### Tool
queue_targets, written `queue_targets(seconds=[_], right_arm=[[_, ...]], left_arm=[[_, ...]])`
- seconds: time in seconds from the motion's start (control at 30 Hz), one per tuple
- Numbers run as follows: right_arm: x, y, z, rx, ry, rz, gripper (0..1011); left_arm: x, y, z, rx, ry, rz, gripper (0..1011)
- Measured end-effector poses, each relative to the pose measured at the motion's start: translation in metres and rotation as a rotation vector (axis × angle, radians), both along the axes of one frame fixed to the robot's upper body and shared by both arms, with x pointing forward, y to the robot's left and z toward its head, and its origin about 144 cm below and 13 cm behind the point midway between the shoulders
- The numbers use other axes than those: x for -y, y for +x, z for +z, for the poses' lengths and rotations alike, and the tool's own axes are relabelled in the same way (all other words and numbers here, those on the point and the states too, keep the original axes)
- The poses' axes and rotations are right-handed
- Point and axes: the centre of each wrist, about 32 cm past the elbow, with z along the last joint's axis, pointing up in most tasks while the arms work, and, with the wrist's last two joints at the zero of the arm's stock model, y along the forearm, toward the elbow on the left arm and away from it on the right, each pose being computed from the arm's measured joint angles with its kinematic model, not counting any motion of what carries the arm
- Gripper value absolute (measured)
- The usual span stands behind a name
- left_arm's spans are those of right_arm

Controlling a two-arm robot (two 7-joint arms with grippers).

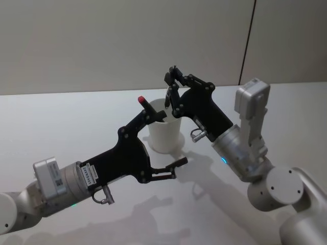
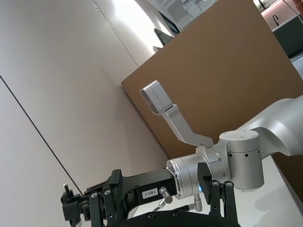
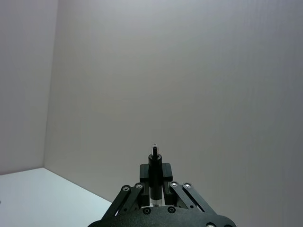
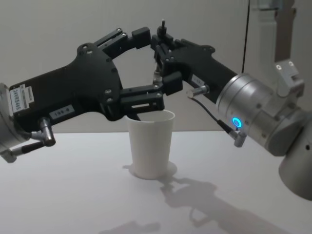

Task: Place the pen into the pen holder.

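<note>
The pen holder is a white paper cup standing upright mid-table. My right gripper is shut on a thin dark pen, held upright just above the cup's rim. From the left, my left gripper stands wide open above and in front of the cup, both fingertips higher than the rim. A dark stick with a red end leans out at the cup's left rim by the upper finger. I cannot tell whether they touch.
The white table spreads around the cup, with a plain wall behind it. Both arms crowd the space over the cup. The left wrist view looks at the right arm before a brown board.
</note>
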Motion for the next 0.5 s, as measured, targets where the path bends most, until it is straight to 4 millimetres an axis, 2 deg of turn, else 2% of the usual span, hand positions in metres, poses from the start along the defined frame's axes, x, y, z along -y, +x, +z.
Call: queue_targets(seconds=[0.17, 0.27, 0.33, 0.37, 0.47, 0.5], right_arm=[[-0.0027, 0.0038, -0.0015, -0.011, -0.003, -0.001, 239], [-0.0039, 0.0054, -0.0021, -0.014, -0.004, -0.001, 357], [-0.0043, 0.0060, -0.0023, -0.015, -0.004, 0.000, 394], [-0.0046, 0.0066, -0.0027, -0.017, -0.004, 0.000, 456], [-0.0050, 0.0071, -0.0030, -0.018, -0.003, 0.000, 509], [-0.0052, 0.0075, -0.0030, -0.018, -0.002, 0.000, 554]], left_arm=[[0.0000, 0.0000, 0.0000, 0.000, 0.000, 0.000, 1004], [0.0000, 0.0000, 0.0000, 0.000, 0.000, 0.000, 1004], [0.0000, 0.0000, 0.0000, 0.000, 0.000, 0.000, 1004], [0.0000, 0.0000, 0.0000, 0.000, 0.000, 0.000, 1004], [0.0000, 0.0000, 0.0000, 0.000, 0.000, 0.000, 1004], [0.0000, 0.0000, 0.0000, 0.000, 0.000, 0.000, 1004]])
